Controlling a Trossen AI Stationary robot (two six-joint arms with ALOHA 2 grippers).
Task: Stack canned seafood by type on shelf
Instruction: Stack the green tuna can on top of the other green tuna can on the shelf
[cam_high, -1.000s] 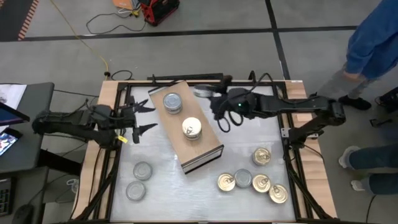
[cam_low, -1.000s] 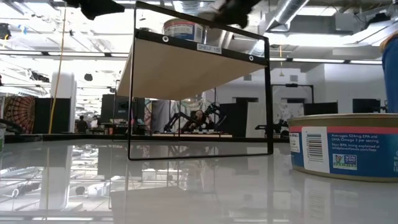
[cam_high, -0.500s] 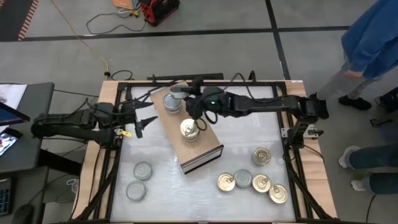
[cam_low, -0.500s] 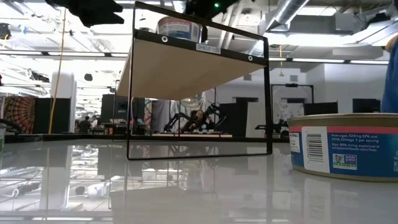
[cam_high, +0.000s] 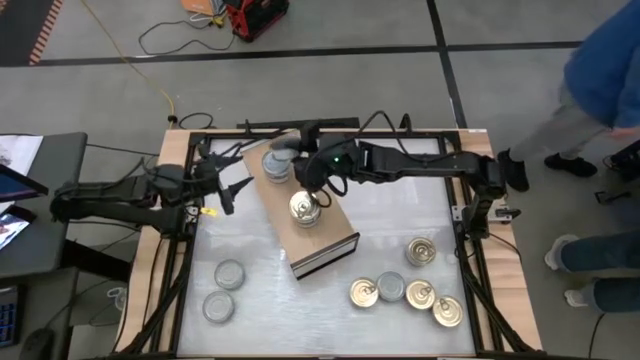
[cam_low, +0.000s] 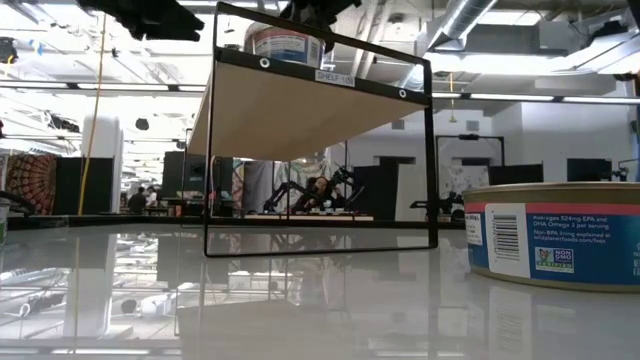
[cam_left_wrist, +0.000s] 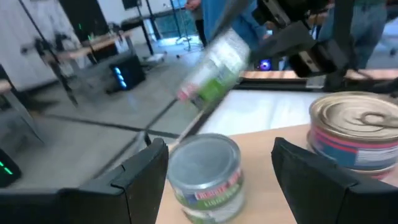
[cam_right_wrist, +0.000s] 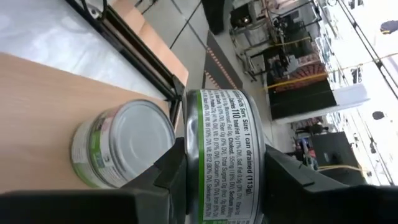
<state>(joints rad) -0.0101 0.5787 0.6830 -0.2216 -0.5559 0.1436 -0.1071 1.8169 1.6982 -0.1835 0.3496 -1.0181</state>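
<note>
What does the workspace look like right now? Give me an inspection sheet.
Surface: white tabletop, wooden frame.
Job's things: light-wood shelf board carries a silver-topped tin and a gold-topped stack; four gold pull-tab tins front right, two plain silver tins front left.
Clutter: nothing seen.
Grippers: right gripper fingers clamp a green-labelled tin above the silver-topped one; left gripper open beside the shelf.
Cables: yellow cord on floor.
Surroundings: person in blue at right.

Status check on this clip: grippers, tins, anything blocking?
Right gripper shut on a silver-top tin, above the silver tin on the shelf. Left gripper open beside the shelf. Nothing blocking.
</note>
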